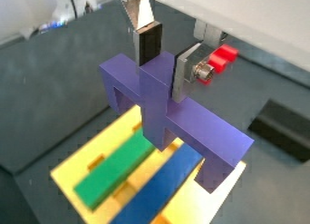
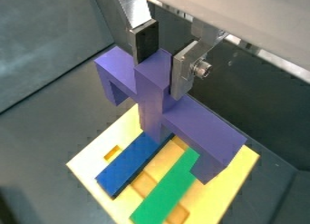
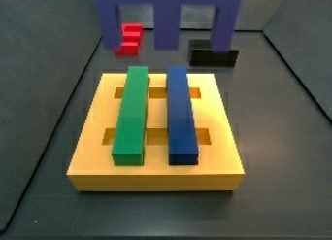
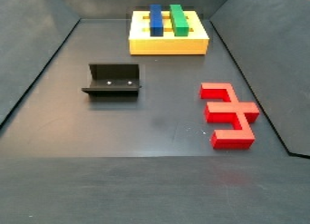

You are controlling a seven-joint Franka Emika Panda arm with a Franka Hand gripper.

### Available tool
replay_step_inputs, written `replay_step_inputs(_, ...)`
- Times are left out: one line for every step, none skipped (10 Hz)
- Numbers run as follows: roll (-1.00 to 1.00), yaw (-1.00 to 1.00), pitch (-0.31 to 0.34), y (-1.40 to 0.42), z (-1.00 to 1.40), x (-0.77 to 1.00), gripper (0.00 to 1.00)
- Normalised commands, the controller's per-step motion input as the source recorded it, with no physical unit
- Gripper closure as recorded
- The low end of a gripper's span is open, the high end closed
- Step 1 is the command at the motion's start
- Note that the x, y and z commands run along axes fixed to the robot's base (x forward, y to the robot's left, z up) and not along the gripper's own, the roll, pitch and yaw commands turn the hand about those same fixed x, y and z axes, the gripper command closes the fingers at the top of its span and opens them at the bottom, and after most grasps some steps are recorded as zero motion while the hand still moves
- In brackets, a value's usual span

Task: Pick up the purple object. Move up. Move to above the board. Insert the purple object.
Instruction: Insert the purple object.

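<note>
My gripper (image 1: 168, 63) is shut on the raised central ridge of the purple object (image 1: 182, 119), one silver finger on each side; both wrist views show this grip (image 2: 162, 60). The purple object (image 2: 158, 92) hangs in the air with its legs pointing down, over the yellow board (image 1: 87, 160). In a side view the purple object (image 3: 169, 3) hovers above the board. The board bears a green bar (image 3: 130, 113) and a blue bar (image 3: 181, 113) lying side by side. The gripper is out of frame in both side views.
A red stepped piece (image 4: 227, 114) lies on the dark floor, also seen past the finger in a wrist view (image 1: 222, 57). The black fixture (image 4: 112, 80) stands on the floor apart from the board (image 4: 145, 44). Dark walls ring the floor.
</note>
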Motion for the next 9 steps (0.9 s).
replay_step_inputs(0.18,0.06,0.100,-0.63,-0.79,0.41,1.00)
replay_step_inputs(0.15,0.00,0.059,-0.63,-0.93,0.21,1.00)
replay_step_inputs(0.02,0.00,0.000,-0.44,-0.81,-0.06,1.00)
replay_step_inputs(0.00,0.00,-0.023,-0.27,-0.50,-0.26,1.00)
replay_step_inputs(0.00,0.00,-0.044,-0.15,-0.18,-0.28,1.00)
replay_step_inputs(-0.01,0.00,-0.076,-0.04,-0.04,-0.17,1.00)
replay_step_inputs(0.00,0.00,-0.057,-0.03,0.00,-0.16,1.00)
replay_step_inputs(0.00,0.00,-0.061,-0.02,0.00,-0.22,1.00)
replay_step_inputs(-0.02,0.00,-0.157,-0.05,-0.13,-0.29,1.00)
